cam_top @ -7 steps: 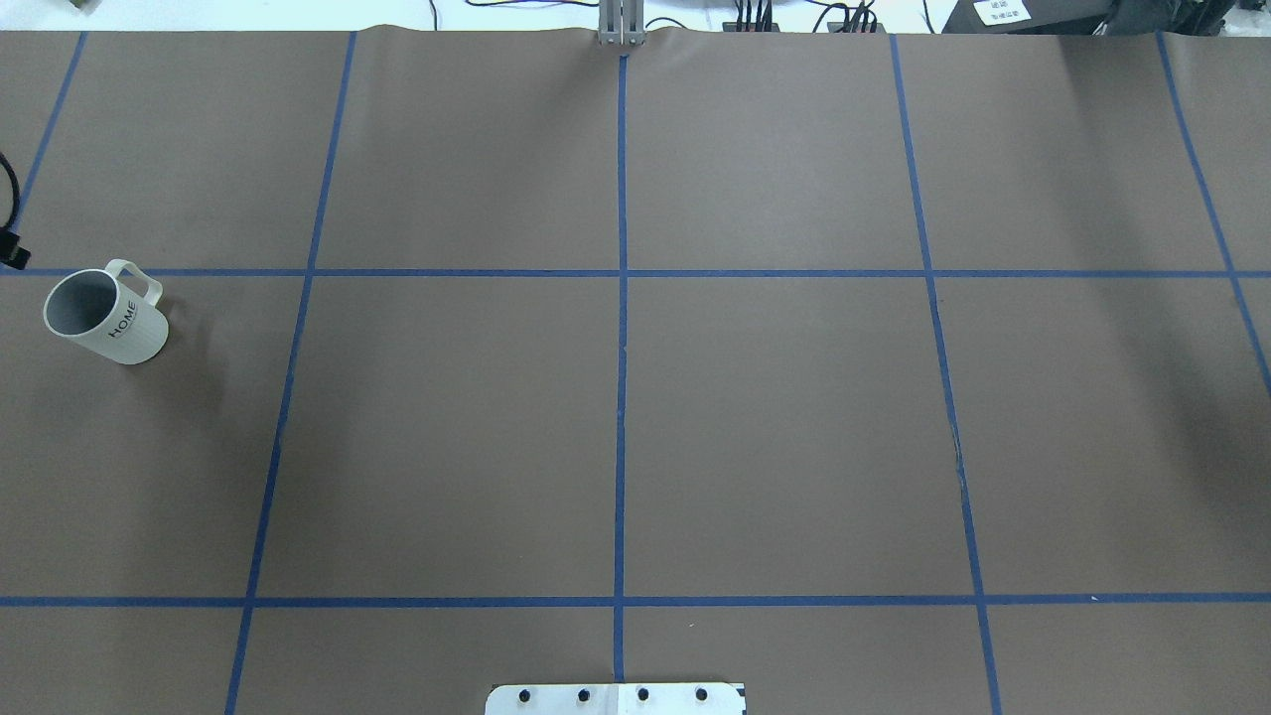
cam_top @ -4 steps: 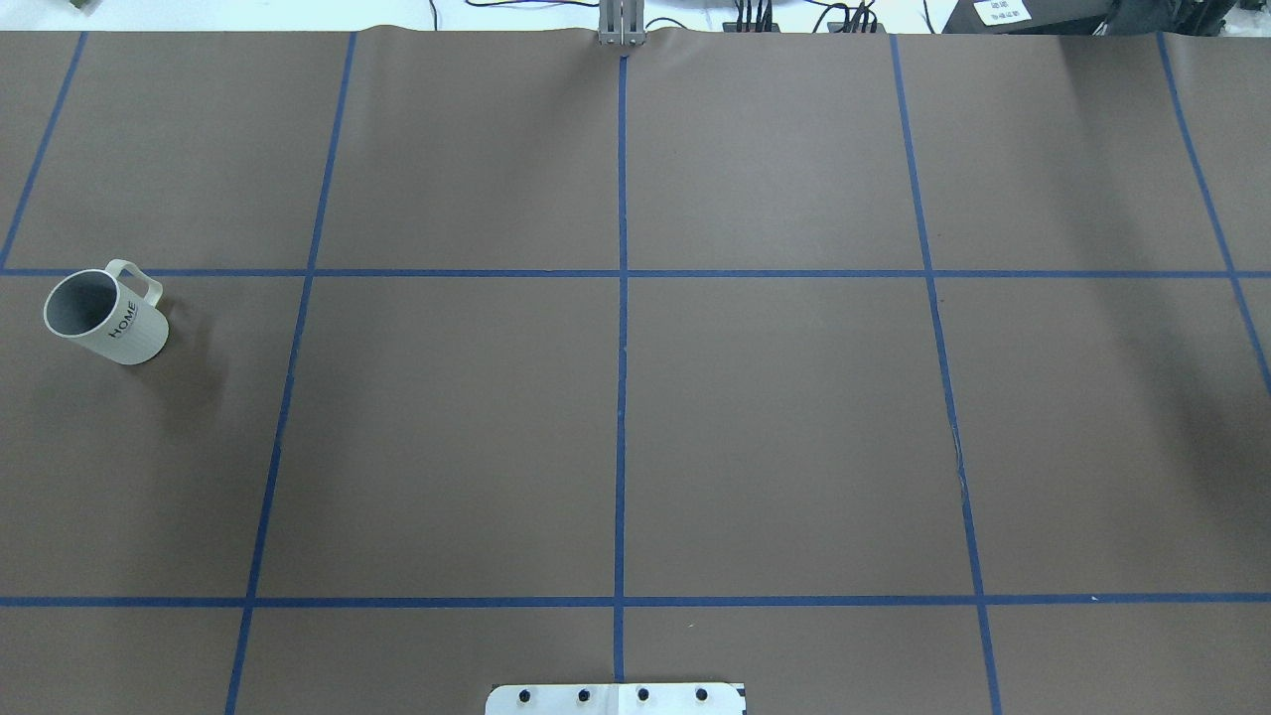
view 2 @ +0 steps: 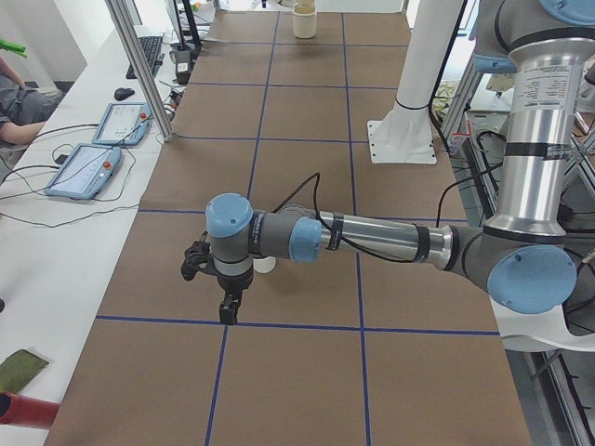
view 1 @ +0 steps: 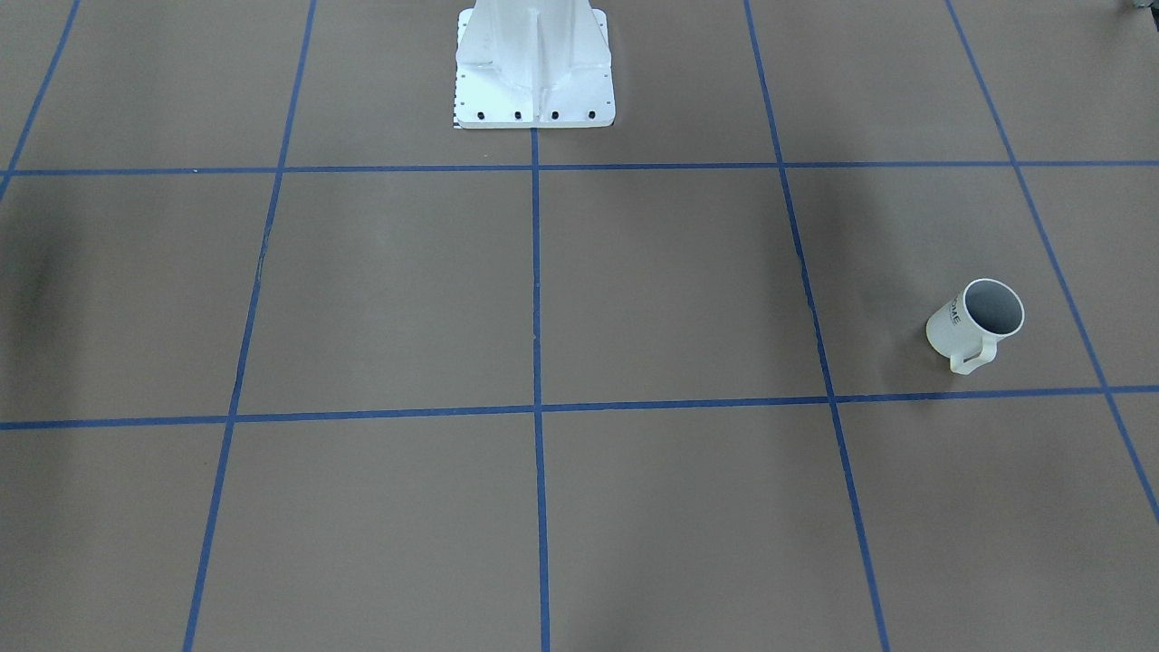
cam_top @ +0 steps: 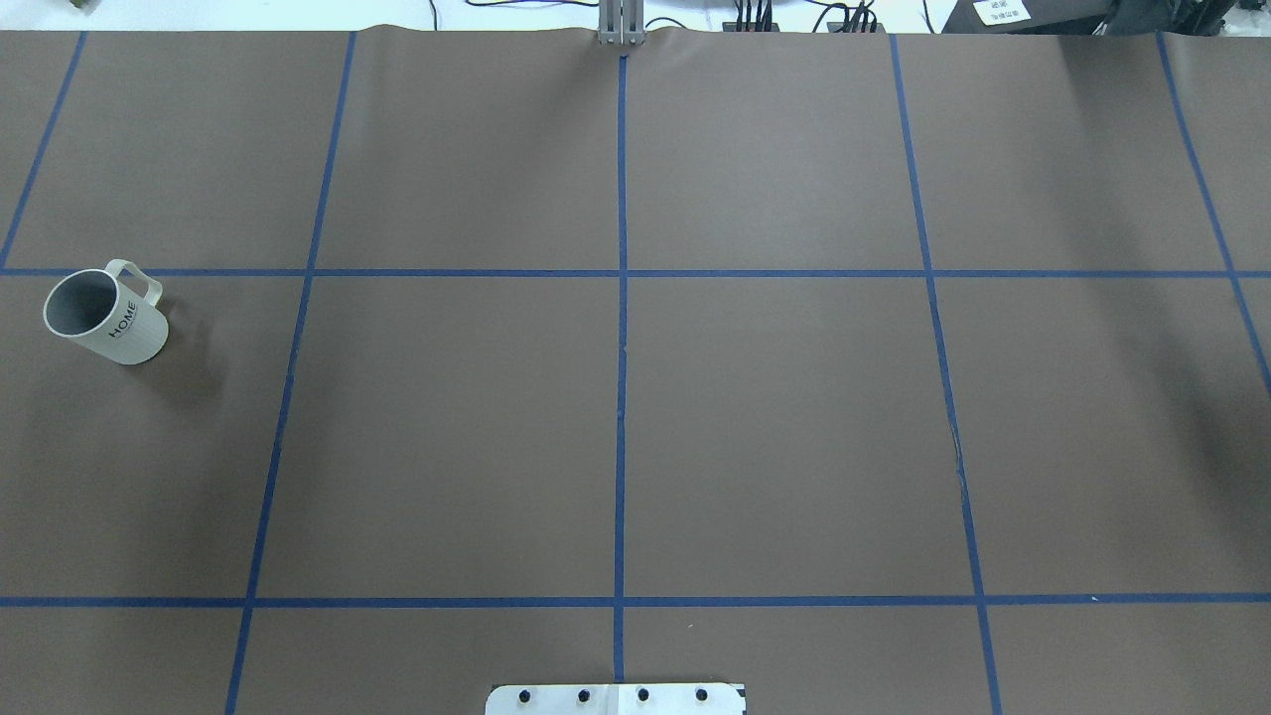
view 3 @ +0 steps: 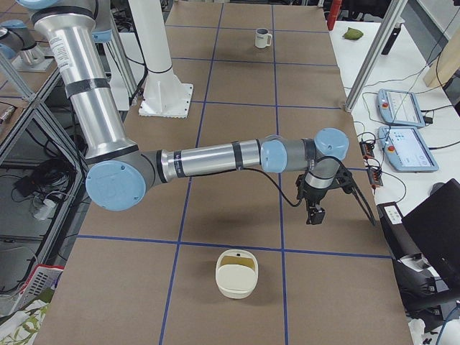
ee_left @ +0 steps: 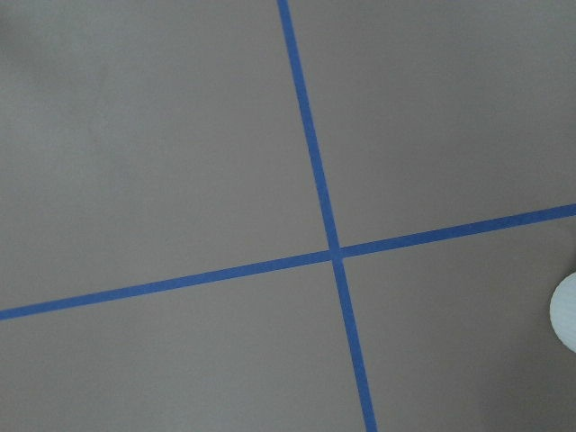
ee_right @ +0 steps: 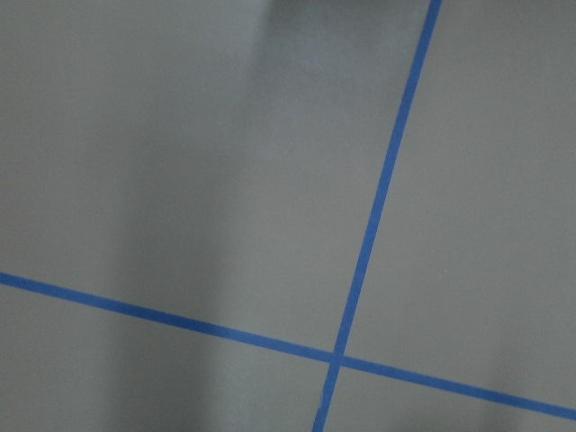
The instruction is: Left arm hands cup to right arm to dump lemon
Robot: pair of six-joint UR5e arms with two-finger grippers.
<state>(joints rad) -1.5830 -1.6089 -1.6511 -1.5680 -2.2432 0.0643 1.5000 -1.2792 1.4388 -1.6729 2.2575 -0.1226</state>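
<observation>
The cup [cam_top: 104, 316], a white mug marked HOME, stands upright on the brown table at its left end, handle pointing away from the robot; it also shows as the cup [view 1: 976, 324] and the far cup [view 3: 263, 37]. Its inside looks grey and the lemon is hidden. In the exterior left view my left gripper [view 2: 223, 299] hangs well above the table beside the cup [view 2: 265, 266], which the wrist mostly covers. My right gripper [view 3: 314, 213] hangs high over the table's right end. I cannot tell whether either gripper is open or shut.
A cream bowl [view 3: 236, 274] with something yellowish inside sits at the right end of the table, near the right gripper. The robot's white base [view 1: 534, 72] stands mid-table at the robot's side. Blue tape lines grid the brown cover. Tablets [view 2: 88, 167] and cables lie on the operators' bench.
A black cable piece at the overhead view's left edge a second ago has gone out of view. The cup has not moved.
</observation>
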